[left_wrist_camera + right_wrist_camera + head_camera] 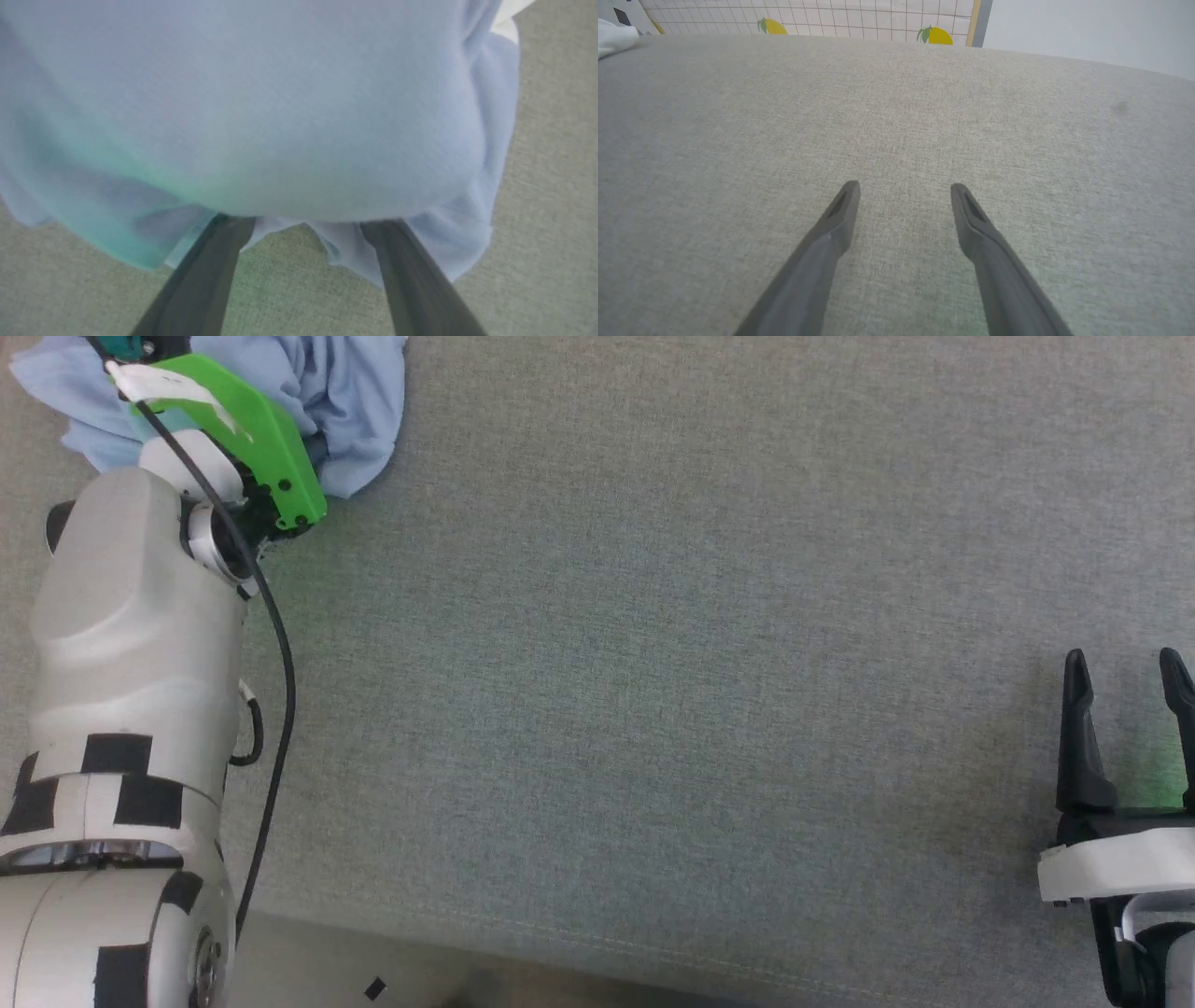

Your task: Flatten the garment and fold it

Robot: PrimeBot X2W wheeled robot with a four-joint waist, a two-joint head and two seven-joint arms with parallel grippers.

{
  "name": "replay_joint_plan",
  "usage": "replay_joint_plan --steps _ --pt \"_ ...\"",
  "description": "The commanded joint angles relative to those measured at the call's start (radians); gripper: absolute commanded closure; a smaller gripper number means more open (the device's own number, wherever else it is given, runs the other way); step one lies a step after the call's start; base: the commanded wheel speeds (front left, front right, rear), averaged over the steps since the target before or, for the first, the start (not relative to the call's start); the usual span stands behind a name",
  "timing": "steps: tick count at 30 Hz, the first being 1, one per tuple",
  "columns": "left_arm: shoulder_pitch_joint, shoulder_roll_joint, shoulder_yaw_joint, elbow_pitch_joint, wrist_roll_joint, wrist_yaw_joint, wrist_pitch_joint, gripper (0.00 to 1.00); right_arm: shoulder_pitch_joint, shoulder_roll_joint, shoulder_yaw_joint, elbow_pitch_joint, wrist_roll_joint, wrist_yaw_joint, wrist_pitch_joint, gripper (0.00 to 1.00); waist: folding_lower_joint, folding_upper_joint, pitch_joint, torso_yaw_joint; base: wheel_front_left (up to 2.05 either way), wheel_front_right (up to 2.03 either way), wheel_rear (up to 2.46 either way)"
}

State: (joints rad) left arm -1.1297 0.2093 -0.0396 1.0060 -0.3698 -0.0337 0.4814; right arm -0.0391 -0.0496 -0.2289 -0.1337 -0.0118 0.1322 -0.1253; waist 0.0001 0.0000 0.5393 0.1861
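- The shirt is light blue and lies bunched in a crumpled heap at the far left of the grey cloth surface, not spread out.
- The left gripper is at the near edge of that heap. Its jaws stand apart.
- In the left wrist view its two dark fingers run up to the shirt's hem and their tips are hidden under the fabric. I cannot tell whether they touch the cloth surface beneath.
- A small white part of the shirt shows at the upper right of that view.
- A green bracket on the left wrist lies over the shirt in the head view. A black cable runs from it down along the pale forearm.
- The right gripper is at the near right, well apart from the shirt. Its jaws are apart with nothing between them.
- In the right wrist view the right gripper points across bare grey cloth towards a wall panel with a grid and yellow fruit pictures.
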Motion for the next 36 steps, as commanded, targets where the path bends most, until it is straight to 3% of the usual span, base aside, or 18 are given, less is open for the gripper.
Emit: replay_joint_plan --steps 1,3,5,6,12,17,22,28,36 --pt "0.005 -0.019 -0.007 0.021 -0.009 -0.005 0.006 0.00 0.002 -0.001 0.004 -0.010 -0.012 -0.002 0.005 0.00 -0.0001 0.0000 0.017 -0.001 0.00 0.00 0.00" --pt "0.010 -0.027 -0.004 0.029 -0.016 -0.003 -0.011 0.00 0.002 -0.001 0.007 -0.014 -0.013 -0.002 0.009 0.00 -0.0001 0.0000 0.017 0.004 0.00 0.00 0.00" --pt "0.010 -0.033 0.001 0.033 -0.024 0.001 -0.033 0.56 0.003 -0.001 0.008 -0.016 -0.015 -0.002 0.012 0.00 -0.0001 0.0000 0.014 0.010 0.00 0.00 0.00" --pt "0.007 -0.034 0.004 0.030 -0.025 0.002 -0.058 1.00 0.004 -0.001 0.009 -0.017 -0.015 -0.002 0.013 0.00 -0.0001 0.0000 0.011 0.014 0.00 0.00 0.00" --pt "-0.020 -0.022 0.033 0.006 -0.040 0.011 -0.234 1.00 0.000 -0.001 0.029 0.004 -0.013 -0.002 0.011 0.00 -0.0001 0.0000 -0.037 0.027 0.00 0.00 0.00" --pt "-0.059 0.022 0.041 -0.026 -0.031 0.000 -0.374 1.00 -0.011 -0.001 0.052 0.047 0.005 -0.002 -0.004 0.00 -0.0001 0.0000 -0.107 0.028 0.00 0.00 0.00" --pt "-0.127 0.093 0.019 -0.099 -0.002 -0.046 -0.495 1.00 -0.010 -0.001 0.082 0.111 0.034 -0.002 -0.030 0.00 -0.0001 0.0000 -0.188 0.020 0.00 0.00 0.00" --pt "-0.230 0.131 -0.028 -0.178 0.026 -0.074 -0.538 1.00 -0.007 -0.001 0.103 0.188 0.064 -0.002 -0.065 0.00 -0.0001 0.0000 -0.279 0.014 0.00 0.00 0.00" --pt "-0.303 0.099 -0.121 -0.252 -0.008 -0.095 -0.489 1.00 -0.002 -0.001 0.120 0.285 0.103 -0.002 -0.104 0.00 -0.0001 0.0000 -0.395 -0.033 0.00 0.00 0.00"
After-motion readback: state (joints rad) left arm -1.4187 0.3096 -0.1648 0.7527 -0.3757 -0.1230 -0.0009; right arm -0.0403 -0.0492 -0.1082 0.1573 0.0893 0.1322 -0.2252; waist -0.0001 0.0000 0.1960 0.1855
